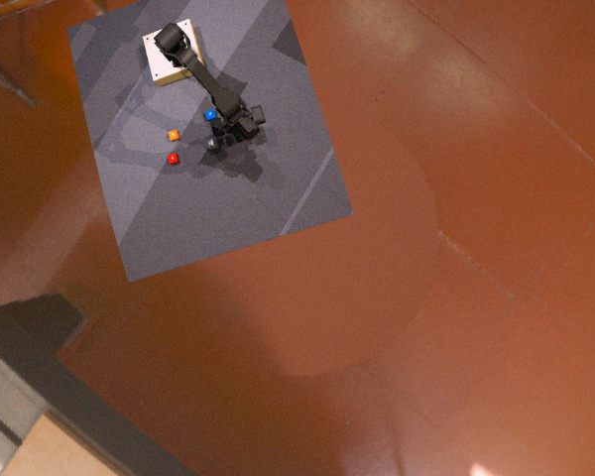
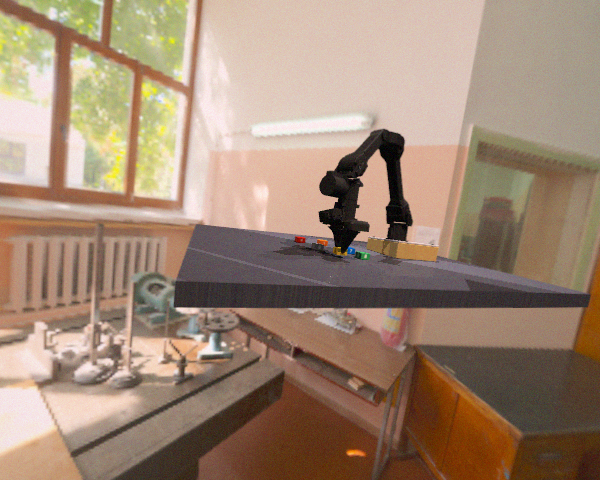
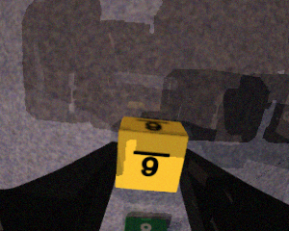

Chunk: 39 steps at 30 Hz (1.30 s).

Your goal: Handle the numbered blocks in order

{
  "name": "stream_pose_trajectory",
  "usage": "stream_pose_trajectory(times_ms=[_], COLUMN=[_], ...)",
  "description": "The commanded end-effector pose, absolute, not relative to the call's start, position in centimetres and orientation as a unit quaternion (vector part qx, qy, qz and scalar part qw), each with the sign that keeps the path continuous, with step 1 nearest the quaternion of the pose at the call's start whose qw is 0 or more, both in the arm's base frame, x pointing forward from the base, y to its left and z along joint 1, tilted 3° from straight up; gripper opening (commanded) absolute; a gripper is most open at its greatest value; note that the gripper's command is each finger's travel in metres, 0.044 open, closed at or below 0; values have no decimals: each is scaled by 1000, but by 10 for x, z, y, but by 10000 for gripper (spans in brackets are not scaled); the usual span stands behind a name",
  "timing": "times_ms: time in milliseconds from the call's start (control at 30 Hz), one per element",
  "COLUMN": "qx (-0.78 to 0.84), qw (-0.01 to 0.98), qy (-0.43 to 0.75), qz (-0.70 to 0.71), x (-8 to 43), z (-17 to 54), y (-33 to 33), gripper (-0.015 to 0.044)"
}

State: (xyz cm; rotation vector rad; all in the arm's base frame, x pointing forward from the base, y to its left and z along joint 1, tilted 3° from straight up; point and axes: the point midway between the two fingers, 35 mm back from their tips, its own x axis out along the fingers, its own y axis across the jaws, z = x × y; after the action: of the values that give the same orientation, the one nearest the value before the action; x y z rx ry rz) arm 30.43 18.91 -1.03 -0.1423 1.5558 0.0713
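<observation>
Yellow block (image 2: 337, 251) (image 3: 149, 156), black barred digit, 6 or 9, on tabletop (image 1: 246, 204) (image 2: 341, 294). Sits between claw (image 1: 232, 138) (image 2: 344, 250) (image 3: 151, 151) fingers, pinched. Wrist view: green 8 block (image 2: 362, 255) (image 3: 145, 224) close at 6 o'clock, dark 3 block (image 1: 213, 144) (image 2: 318, 246) (image 3: 288, 116) at 2. Top view: blue block (image 1: 210, 114) (image 2: 351, 250) near claw, 11 o'clock; red block (image 1: 173, 158) (image 2: 300, 239) farther, 8.

View 1 looks down from high up and far off, with the table (image 1: 184, 215) (image 2: 341, 294) at the upper left. View 2 looks across from the side, farther back. View 3 looks down very close. All 3 share the yellow block's (image 2: 337, 251) (image 3: 149, 161) part of the table, but the arm (image 1: 205, 76) (image 2: 393, 175) hides the block in view 1.
</observation>
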Motion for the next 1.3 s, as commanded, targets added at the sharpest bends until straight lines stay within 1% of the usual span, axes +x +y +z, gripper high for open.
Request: stream_pose_trajectory(times_ms=[0,1000,1267], qx=[-64,-64,-64], qw=[712,712,712], qy=[698,698,698], qz=[34,34,34], x=[306,306,306], z=[-5,-20,-20], y=[191,190,190], gripper=[120,120,330])
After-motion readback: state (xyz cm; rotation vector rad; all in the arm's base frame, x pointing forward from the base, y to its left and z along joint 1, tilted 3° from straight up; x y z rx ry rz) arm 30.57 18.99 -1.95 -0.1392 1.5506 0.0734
